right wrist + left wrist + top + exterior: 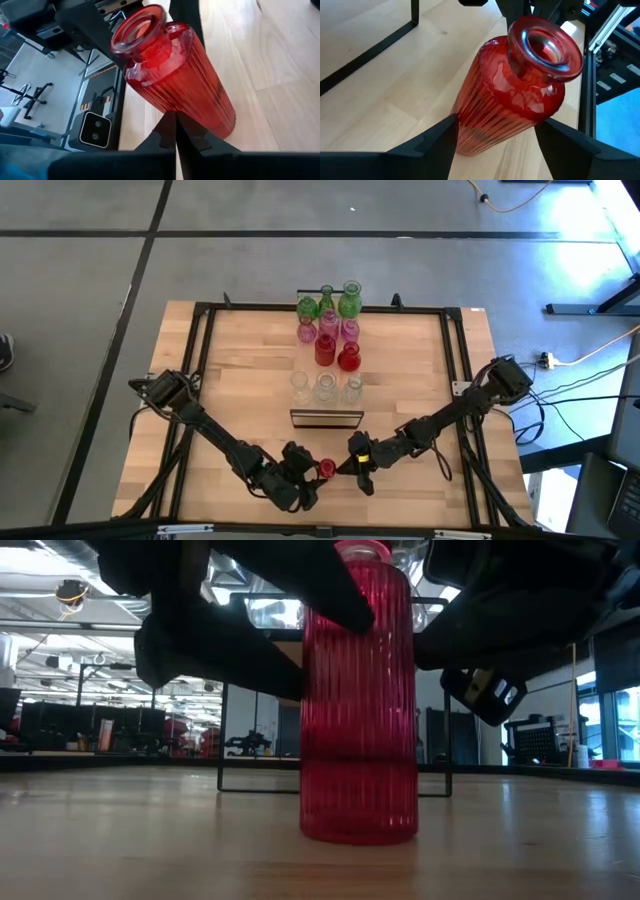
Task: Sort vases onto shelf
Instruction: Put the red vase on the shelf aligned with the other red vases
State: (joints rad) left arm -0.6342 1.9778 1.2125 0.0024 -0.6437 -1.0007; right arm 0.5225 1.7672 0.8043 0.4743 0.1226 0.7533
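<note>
A red ribbed glass vase (325,469) stands upright on its base near the table's near edge, large in the low view (358,710). My left gripper (497,132) comes from the left and has the vase's body between its fingers. My right gripper (175,120) is shut, its tips right beside the vase's right side. The shelf (325,417) shows its dark-framed end at the table's middle. On its wood top stand rows of clear (325,387), red (337,356), pink (328,330) and green (327,303) vases. My left gripper has the red vase's ribbed body (470,125) between its two fingers, one finger (437,142) on each side, below the shoulder. It comes at a slant from the table's left. The vase stays upright with its base on the table. My right gripper: whether its shut tips touch the vase's body (200,100), I cannot tell.
A black frame (205,370) runs around the tabletop. Bare wood lies between the shelf's end and the two grippers, and to the left and right of the shelf. The table's near edge is close behind the grippers.
</note>
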